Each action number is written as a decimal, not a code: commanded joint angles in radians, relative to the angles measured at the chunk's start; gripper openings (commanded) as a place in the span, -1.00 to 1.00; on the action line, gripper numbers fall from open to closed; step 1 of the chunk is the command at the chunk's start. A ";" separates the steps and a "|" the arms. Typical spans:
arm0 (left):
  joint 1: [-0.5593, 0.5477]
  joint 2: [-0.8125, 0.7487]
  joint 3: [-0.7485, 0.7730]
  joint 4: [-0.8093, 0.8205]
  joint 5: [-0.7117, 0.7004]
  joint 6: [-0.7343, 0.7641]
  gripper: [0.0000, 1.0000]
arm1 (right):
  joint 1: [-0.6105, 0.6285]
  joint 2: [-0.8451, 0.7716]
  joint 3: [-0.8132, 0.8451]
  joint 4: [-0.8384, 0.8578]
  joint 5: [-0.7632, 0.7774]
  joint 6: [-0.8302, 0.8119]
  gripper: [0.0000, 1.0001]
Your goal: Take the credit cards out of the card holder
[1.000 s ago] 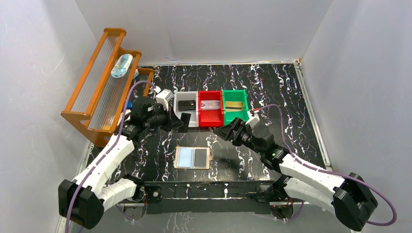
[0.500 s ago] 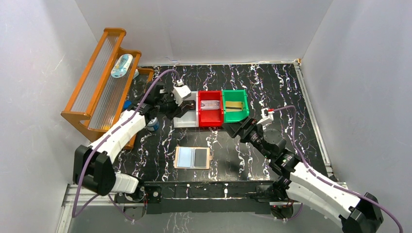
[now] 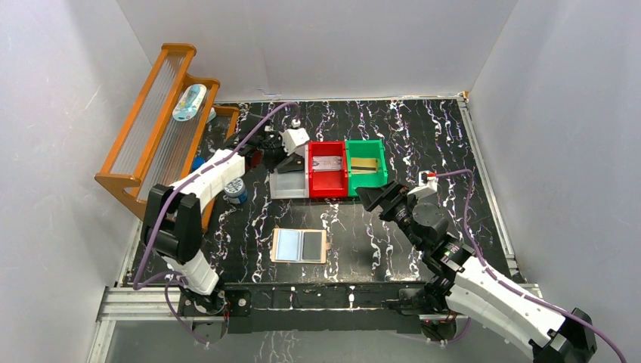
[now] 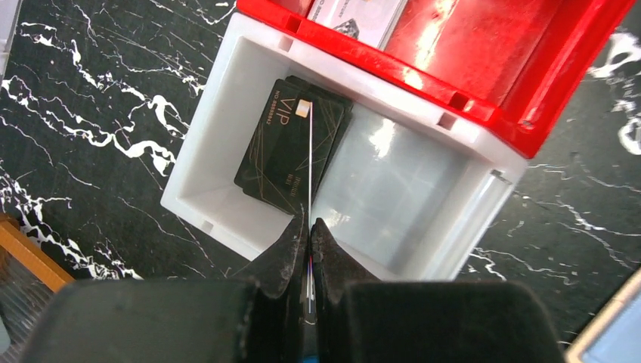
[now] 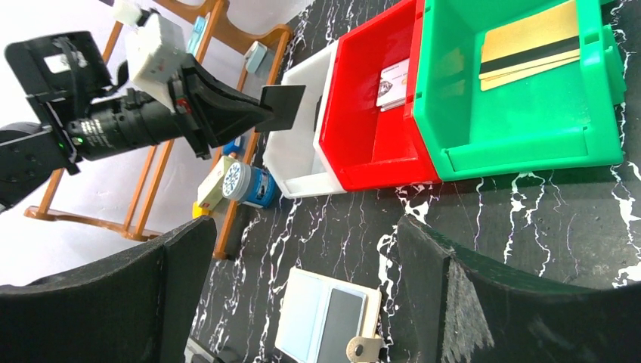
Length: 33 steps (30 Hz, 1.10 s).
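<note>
Tan leather-like bifold card holder [image 3: 300,245] lies open, flat on black marbled surface [image 3: 423,136], near front centre. Left gripper [image 4: 310,234] pinches thin dark credit card [image 4: 311,174] edge-on above white plastic bin [image 4: 198,162]. Right gripper [image 3: 372,198] spread wide, empty. Card judged light, stiff, slick: grip firmly by short edge.

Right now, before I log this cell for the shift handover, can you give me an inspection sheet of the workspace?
Surface: black marbled table.
Job's things: card holder open, flat; VIP cards in white bin, pale card in red bin, gold cards in green bin.
Clutter: small blue tub beside wooden rack.
Grippers: left gripper shut on a dark card above white bin; right gripper open, empty.
Cables: purple cable along each arm, no snag seen.
Surroundings: plain white walls.
</note>
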 commanded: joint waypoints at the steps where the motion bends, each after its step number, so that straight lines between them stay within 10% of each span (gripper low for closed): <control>1: -0.003 0.027 0.036 0.060 -0.041 0.089 -1.00 | -0.005 -0.008 0.033 0.058 0.053 0.030 0.97; 33: -0.055 0.203 -0.029 0.300 -0.200 0.286 -0.73 | -0.008 -0.091 0.032 -0.081 0.136 0.043 0.97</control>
